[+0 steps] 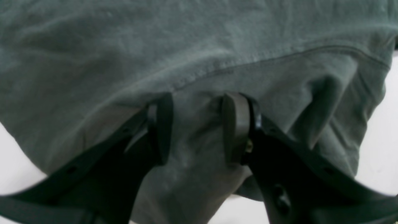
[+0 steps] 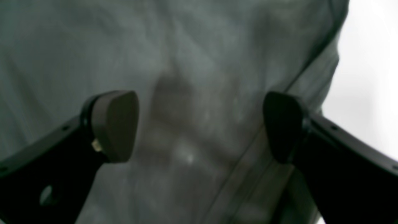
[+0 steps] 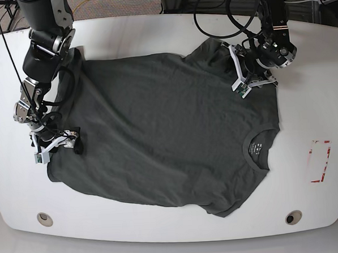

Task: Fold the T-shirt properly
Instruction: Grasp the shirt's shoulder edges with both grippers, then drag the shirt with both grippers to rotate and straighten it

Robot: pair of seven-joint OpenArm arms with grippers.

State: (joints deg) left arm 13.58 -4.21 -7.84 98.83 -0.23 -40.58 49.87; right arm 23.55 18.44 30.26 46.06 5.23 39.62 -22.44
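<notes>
Charcoal T-shirt (image 3: 163,132) lies spread and rumpled across the white worktop (image 3: 152,31), collar at frame right; left end effector (image 1: 197,129) part-closed around a sleeve fold, right end effector (image 2: 200,124) spread wide above the cloth.

Both arms are black, built of rounded joint housings, with loose black cables looping beside them. The left gripper (image 1: 197,127) and right gripper (image 2: 199,124) have black fingers (image 1: 236,124) with bolt holes and rounded dark pads (image 2: 116,124). White brackets carrying small green circuit boards sit at each wrist.
</notes>
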